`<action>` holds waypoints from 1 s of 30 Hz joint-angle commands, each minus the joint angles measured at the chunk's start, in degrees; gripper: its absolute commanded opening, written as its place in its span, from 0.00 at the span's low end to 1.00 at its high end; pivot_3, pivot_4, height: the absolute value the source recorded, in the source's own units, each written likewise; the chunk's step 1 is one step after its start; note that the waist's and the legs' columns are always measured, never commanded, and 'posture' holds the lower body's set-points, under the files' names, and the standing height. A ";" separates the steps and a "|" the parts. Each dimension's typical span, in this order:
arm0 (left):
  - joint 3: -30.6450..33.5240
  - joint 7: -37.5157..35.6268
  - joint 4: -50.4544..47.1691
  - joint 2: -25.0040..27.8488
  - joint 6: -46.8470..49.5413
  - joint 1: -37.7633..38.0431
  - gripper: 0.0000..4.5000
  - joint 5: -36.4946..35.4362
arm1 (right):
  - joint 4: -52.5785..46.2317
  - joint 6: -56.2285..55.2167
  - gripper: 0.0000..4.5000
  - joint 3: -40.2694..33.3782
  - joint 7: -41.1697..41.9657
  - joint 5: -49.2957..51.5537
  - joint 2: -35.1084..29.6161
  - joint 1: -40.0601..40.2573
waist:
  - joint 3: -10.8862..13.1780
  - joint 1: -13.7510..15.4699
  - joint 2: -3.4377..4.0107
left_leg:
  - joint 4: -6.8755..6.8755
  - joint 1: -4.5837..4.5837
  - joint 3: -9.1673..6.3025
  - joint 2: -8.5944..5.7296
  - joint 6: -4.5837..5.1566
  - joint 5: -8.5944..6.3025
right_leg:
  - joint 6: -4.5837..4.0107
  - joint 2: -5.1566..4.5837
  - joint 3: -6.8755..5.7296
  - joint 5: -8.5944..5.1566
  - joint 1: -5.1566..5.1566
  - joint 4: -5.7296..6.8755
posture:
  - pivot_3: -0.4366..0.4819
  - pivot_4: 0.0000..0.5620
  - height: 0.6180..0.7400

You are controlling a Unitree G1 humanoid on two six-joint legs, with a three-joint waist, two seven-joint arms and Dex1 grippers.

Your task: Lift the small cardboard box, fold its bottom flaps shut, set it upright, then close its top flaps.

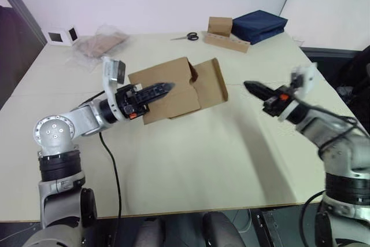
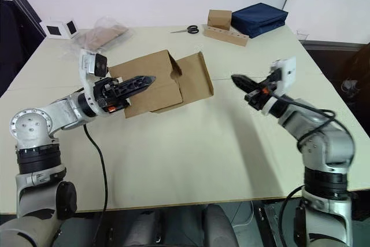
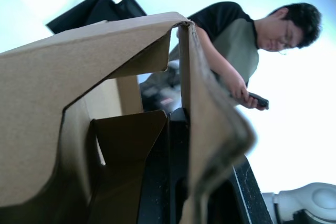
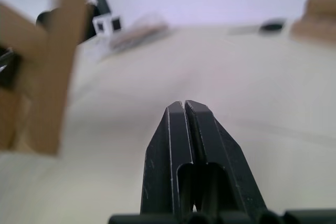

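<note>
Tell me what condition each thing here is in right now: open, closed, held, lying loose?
small cardboard box: held up off the table, tilted, end flaps open.
left gripper: shut on a wall of the box.
right gripper: shut, empty, apart from the box.
scissors: lying flat on the table, blades closed.
plastic bag: lying crumpled, brown cardboard inside.
dark blue bag: lying at the table's far edge.

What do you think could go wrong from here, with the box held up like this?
The left gripper alone pinches one wall of the box, which hangs tilted above the table, so it may swing or slip. The right gripper is shut and apart from it; pushing the open flaps could twist the box loose.
</note>
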 commanded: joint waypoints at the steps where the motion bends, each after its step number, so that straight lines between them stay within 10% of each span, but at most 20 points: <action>1: -0.69 0.48 -1.98 0.32 -0.33 -0.66 0.02 -2.74 | -0.64 -1.46 0.00 1.65 1.14 0.93 2.73 -3.28 | 0.01 0.02 0.02 | 0.00 -0.02 0.00 0.00 0.00 0.00 | 0.00 -0.01 0.00 0.00 -0.01 0.00 | 0.48 0.27 1.00; 30: -2.66 -0.16 -1.65 1.45 -2.94 0.44 0.00 -2.50 | -14.59 14.97 0.06 -3.89 -8.33 33.70 3.67 -3.74 | 0.01 0.09 0.02 | -0.01 -0.03 -0.03 0.00 -0.05 0.03 | 0.00 0.00 -0.01 0.00 -0.01 0.00 | 0.48 0.27 1.00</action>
